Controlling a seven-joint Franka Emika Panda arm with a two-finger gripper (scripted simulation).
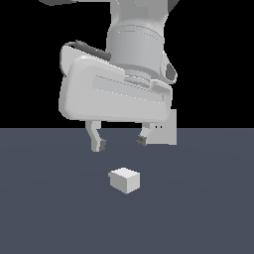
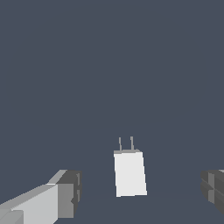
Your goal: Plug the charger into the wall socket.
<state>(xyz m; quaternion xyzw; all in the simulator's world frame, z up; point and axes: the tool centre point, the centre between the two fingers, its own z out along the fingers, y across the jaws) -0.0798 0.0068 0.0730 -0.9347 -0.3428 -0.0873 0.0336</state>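
Hovering above the dark blue-grey bench (image 1: 49, 218), my pincer (image 1: 119, 144) hangs with its 2 fingers spread wide and nothing between them. The dark pads (image 1: 102, 145) at the fingertips sit clear of the surface, apart from everything below.

The charger (image 1: 125, 179) lies on the bench beneath the pincer, a small white block, not touched by either finger. In the exterior view it sits lower in the picture than the fingertips, about under the gap between them. In the wrist view the charger (image 2: 130, 173) shows as a white oblong with 2 thin prongs (image 2: 126, 143) standing out of one end (they point away from my wrist camera), and it lies between the 2 fingers (image 2: 65, 194), nearer the middle than either one, with bare bench on both sides of it.

The wall socket (image 1: 165, 130) stands upright behind the pincer, a light-grey plate toward the exterior view's right, partly hidden by my hand's housing and 1 finger. I can make out 2 small dark holes about halfway up it. It is well apart from the charger.
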